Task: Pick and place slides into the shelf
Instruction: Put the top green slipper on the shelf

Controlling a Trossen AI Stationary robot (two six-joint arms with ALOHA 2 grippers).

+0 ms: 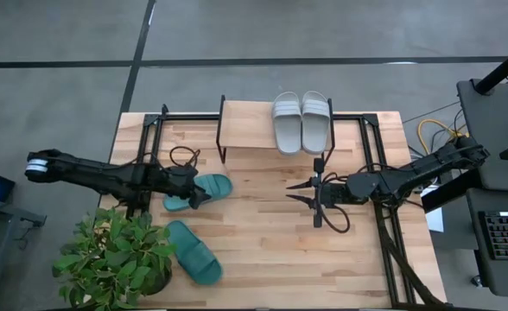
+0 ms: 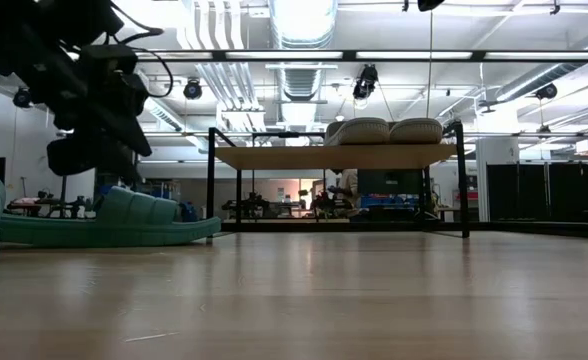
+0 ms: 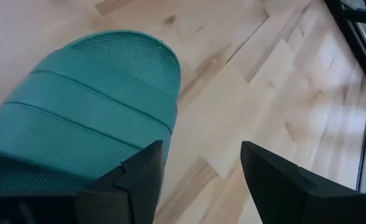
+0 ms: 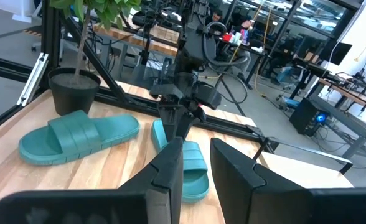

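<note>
One teal slide (image 1: 204,190) lies flat on the table; it also shows as slide (image 3: 89,118) and slide (image 4: 184,163). My left gripper (image 1: 199,193) is open right above it: one finger (image 3: 142,177) stands over the slide's edge, the other finger (image 3: 276,180) over bare wood. A second teal slide (image 1: 193,251) lies nearer the near edge, beside the plant. Two light grey slides (image 1: 301,121) rest soles down on the shelf (image 1: 250,128) top; they also show as grey slides (image 2: 384,130). My right gripper (image 1: 300,193) is open over bare table, right of the first teal slide. My left gripper comes slanting down at the teal slide's edge (image 3: 161,134) beside the strap. I cannot tell whether its finger touches the slide. The slide lies flat on the table.
A potted plant (image 1: 116,257) stands at the table's near left corner, close to the second teal slide. Black frame rails (image 1: 377,173) run along the left and right sides. Cables (image 1: 183,156) loop by the left arm. The shelf's left half (image 2: 274,157) is bare.
</note>
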